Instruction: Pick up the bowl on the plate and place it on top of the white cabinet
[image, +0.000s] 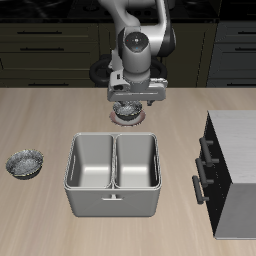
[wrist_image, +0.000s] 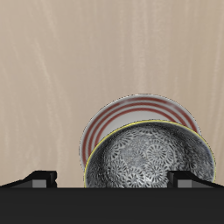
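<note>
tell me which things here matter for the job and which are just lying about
For the job: bowl on the plate, white cabinet, gripper.
Lying about: second speckled bowl, grey two-compartment tub.

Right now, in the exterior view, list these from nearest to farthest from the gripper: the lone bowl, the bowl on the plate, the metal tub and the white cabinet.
1. Bowl on the plate: directly under the gripper, near the table's back.
2. Metal tub: toward the table's front edge.
3. White cabinet: at the table's side.
4. Lone bowl: at the opposite side, only slightly farther.
</note>
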